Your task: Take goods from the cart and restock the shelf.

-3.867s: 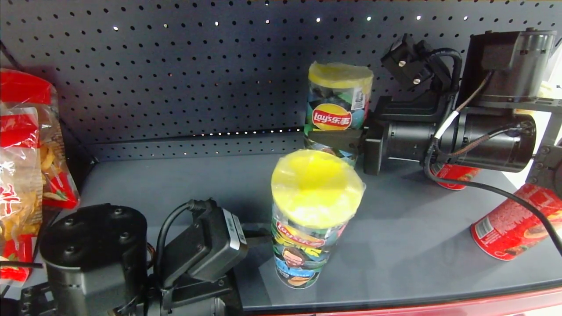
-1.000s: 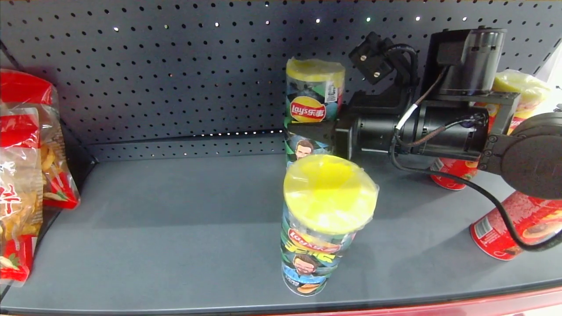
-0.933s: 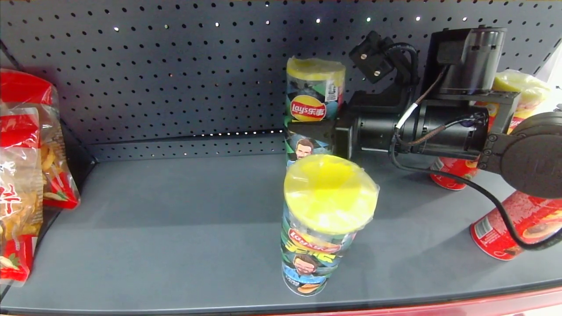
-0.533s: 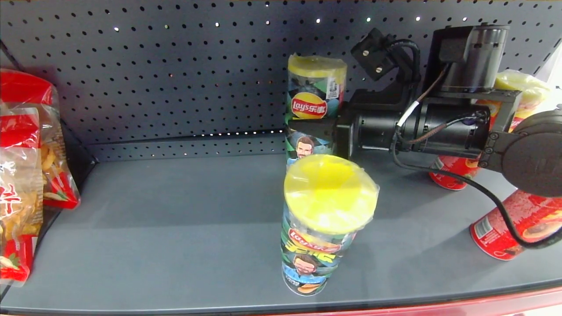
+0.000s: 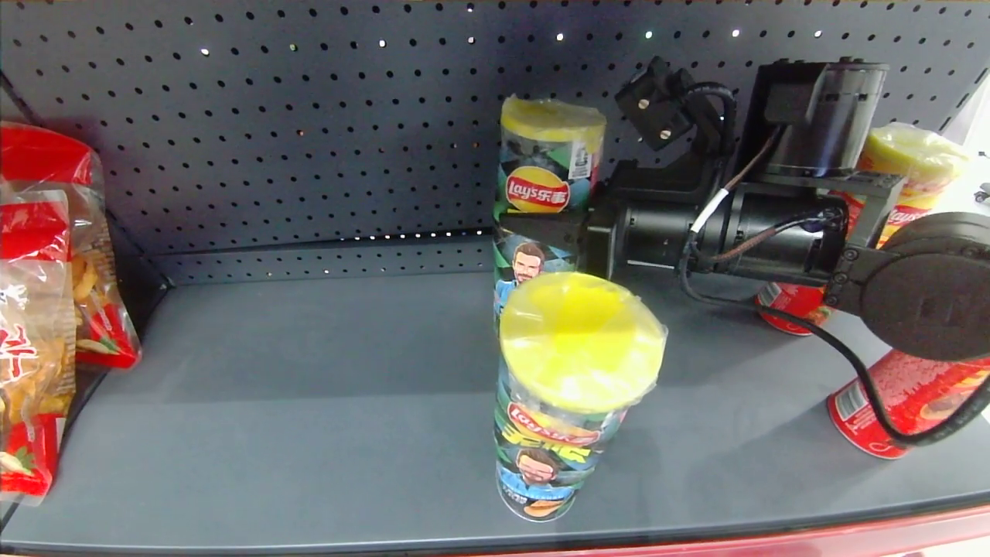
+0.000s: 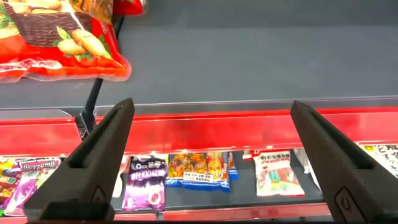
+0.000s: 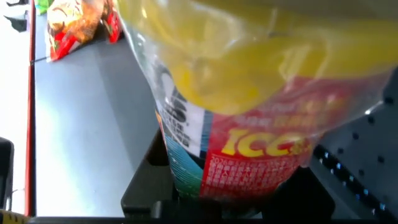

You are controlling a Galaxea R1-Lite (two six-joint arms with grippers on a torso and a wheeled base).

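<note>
A chip can [image 5: 545,182] with a yellow lid stands upright at the back of the grey shelf [image 5: 309,402], against the pegboard. My right gripper [image 5: 537,228] is shut on its middle, coming in from the right. In the right wrist view the same chip can [image 7: 249,143] sits between the fingers of the right gripper [image 7: 230,196]. Its base is hidden behind a second, matching can [image 5: 576,387] that stands free near the shelf's front. My left gripper [image 6: 211,162] hangs open with nothing in it, low in front of the shelf's red front edge [image 6: 205,127].
Red cans [image 5: 889,402] and a yellow-topped can [image 5: 916,166] crowd the right end of the shelf. Red snack bags [image 5: 46,309] fill the left end. Bare grey shelf lies between the bags and the two cans. Small packets [image 6: 199,174] lie on a lower shelf.
The left arm has withdrawn from the head view since the earliest frame. Over the last second the right gripper has nudged the held can slightly left.
</note>
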